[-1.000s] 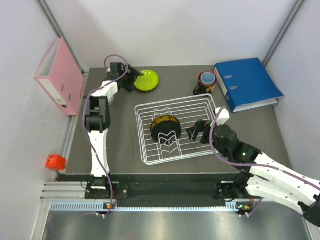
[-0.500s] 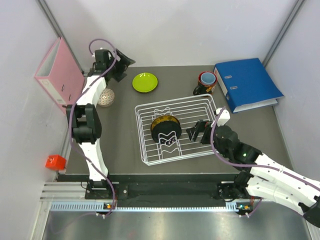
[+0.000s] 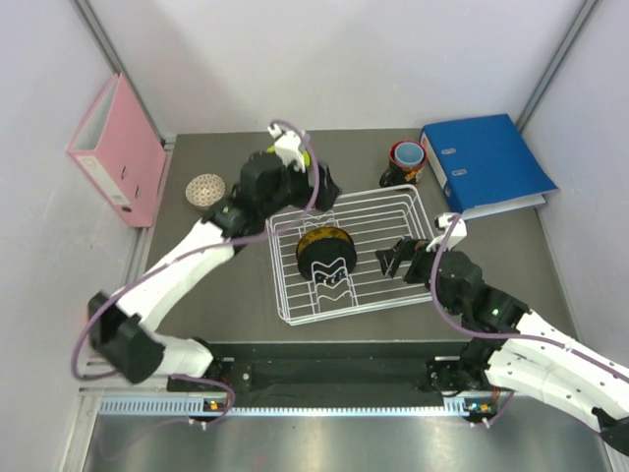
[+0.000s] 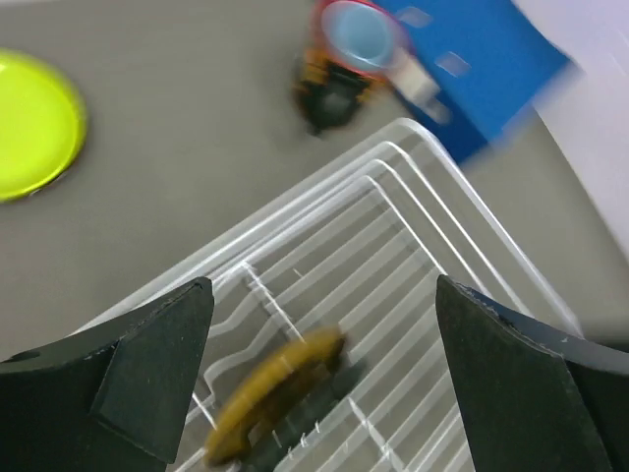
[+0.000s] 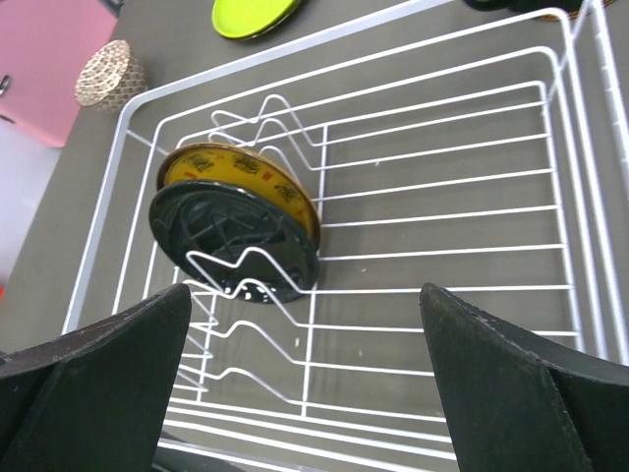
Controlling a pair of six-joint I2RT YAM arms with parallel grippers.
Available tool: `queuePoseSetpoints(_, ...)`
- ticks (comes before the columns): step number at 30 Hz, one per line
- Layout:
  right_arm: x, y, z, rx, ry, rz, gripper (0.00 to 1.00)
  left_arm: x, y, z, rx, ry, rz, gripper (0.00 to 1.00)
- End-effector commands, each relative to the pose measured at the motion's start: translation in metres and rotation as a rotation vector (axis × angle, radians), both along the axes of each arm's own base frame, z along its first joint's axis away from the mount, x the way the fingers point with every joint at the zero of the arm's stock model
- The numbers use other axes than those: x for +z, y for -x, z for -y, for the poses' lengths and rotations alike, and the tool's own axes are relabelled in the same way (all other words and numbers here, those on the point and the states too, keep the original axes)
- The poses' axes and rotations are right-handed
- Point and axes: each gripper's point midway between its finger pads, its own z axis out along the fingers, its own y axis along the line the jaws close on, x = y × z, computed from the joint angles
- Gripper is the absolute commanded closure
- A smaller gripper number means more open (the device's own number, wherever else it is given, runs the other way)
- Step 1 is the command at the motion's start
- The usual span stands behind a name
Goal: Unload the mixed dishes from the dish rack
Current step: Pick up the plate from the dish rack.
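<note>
The white wire dish rack (image 3: pixel 378 226) sits mid-table, with one yellow and one black plate (image 3: pixel 324 252) standing on edge in its wavy dividers. My left gripper (image 3: pixel 326 189) hovers open over the rack's back-left corner. In its wrist view the left gripper (image 4: pixel 322 290) frames the blurred plates (image 4: pixel 275 393) and the rack (image 4: pixel 413 246). My right gripper (image 3: pixel 393 258) is open above the rack's right part. The right wrist view shows the right gripper (image 5: pixel 305 295) empty, facing the plates (image 5: pixel 241 226) across the rack's bare wires (image 5: pixel 432 216).
Outside the rack stand a small beige net-patterned bowl (image 3: pixel 205 189), a lime-green plate (image 4: pixel 29 123) mostly hidden under my left arm from above, and a dark mug (image 3: pixel 405 162) with a blue interior. A blue binder (image 3: pixel 486 162) lies back right; a pink binder (image 3: pixel 118 147) stands at the left wall.
My left arm has swung from the far left corner by the pink binder to above the rack's back-left corner, now covering the lime-green plate. My right gripper has shifted slightly right.
</note>
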Motion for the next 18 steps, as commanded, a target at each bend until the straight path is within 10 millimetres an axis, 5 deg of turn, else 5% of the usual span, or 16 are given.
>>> queuePoseSetpoints(1, 0.022, -0.006, 0.011, -0.044, 0.016, 0.055, 0.0, 0.0, 0.034, -0.03, -0.032, -0.272, 0.199, 0.01)
queuePoseSetpoints(2, 0.022, -0.006, 0.011, -0.044, 0.017, 0.055, 0.0, 0.0, 0.05, -0.029, -0.067, -0.29, 0.22, 0.01)
queuePoseSetpoints(5, 0.019, -0.006, 0.009, -0.043, 0.013, 0.049, 0.0, -0.051, 0.081, -0.044, -0.105, -0.435, 0.117, 0.01)
queuePoseSetpoints(12, 0.008, -0.006, 0.003, -0.033, -0.002, 0.026, 0.0, -0.069, 0.12, -0.066, -0.179, -0.539, 0.142, 0.01)
queuePoseSetpoints(18, 0.001, -0.006, 0.002, -0.027, -0.014, 0.022, 0.0, -0.089, 0.127, -0.068, -0.232, -0.614, 0.195, 0.34)
